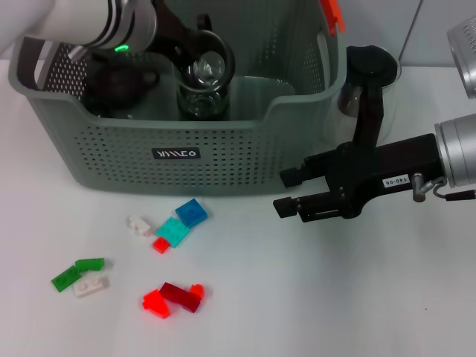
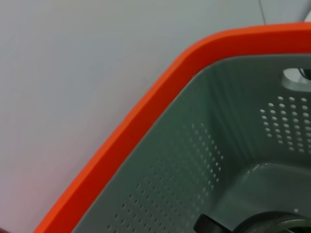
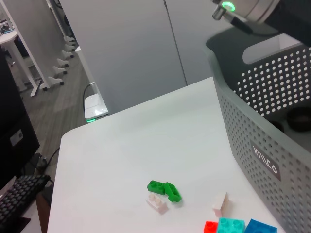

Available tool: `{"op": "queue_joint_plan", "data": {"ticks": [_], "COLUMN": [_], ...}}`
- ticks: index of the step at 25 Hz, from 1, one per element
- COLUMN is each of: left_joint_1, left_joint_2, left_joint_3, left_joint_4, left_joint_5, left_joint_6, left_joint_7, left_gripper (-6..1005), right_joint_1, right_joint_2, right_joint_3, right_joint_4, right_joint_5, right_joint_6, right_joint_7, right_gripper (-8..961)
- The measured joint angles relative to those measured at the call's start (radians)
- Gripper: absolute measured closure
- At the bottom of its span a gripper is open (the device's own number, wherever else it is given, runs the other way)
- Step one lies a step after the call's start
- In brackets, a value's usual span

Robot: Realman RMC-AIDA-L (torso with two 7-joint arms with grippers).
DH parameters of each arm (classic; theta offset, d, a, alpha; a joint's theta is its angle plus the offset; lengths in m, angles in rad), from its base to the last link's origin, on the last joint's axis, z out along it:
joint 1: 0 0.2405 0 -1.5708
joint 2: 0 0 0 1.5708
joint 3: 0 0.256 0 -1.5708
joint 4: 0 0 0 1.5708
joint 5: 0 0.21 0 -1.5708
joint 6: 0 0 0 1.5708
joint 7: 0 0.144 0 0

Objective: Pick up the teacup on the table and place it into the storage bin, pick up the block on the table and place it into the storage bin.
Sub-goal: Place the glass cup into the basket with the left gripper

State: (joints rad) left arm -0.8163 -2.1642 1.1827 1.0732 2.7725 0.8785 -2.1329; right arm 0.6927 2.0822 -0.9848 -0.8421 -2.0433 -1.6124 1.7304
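Glass teacup (image 1: 202, 83) upright, mouth up, inside storage bin (image 1: 223, 160).

Perhaps a glass kettle (image 1: 370, 82) on table (image 1: 335, 297).

Left gripper (image 1: 195, 46) holds the teacup (image 1: 204, 71) inside the storage bin (image 1: 223, 160).

Left arm (image 1: 111, 26): white and silver casing with dark bands, a green indicator light (image 1: 120, 49) glowing, ending in black gripper hardware. Right arm (image 1: 457, 152): ribbed silver cylinder carrying a matte black gripper (image 1: 288, 191) bearing a small white label (image 1: 394, 181) and thin cabling.
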Motion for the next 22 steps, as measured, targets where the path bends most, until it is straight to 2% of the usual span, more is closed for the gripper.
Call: {"op": "queue_joint_plan", "data": {"ticks": [16,19,22], "left_joint_1": [0.005,0.007,0.012], "left_joint_2": [-0.006,-0.006,-0.005], "left_joint_3": [0.051,0.048,0.039], "left_joint_4": [-0.058,-0.046,-0.023], "left_joint_5": [0.052,0.046,0.043], "left_joint_6": [-0.074,-0.063,-0.035], "left_joint_7": [-0.016,-0.030,-0.036], "left_gripper": [950,764,701], "right_joint_1": [-0.003,-0.005,-0.007], "right_joint_2": [-0.002,-0.002,-0.002], "right_joint_3": [0.000,0.000,0.000], "right_joint_4": [0.000,0.000,0.000], "right_joint_5": [0.000,0.000,0.000], "right_joint_6": [-0.001,-0.001,0.000], "right_joint_7": [0.000,0.000,0.000], "right_gripper": [344,344,344]}}
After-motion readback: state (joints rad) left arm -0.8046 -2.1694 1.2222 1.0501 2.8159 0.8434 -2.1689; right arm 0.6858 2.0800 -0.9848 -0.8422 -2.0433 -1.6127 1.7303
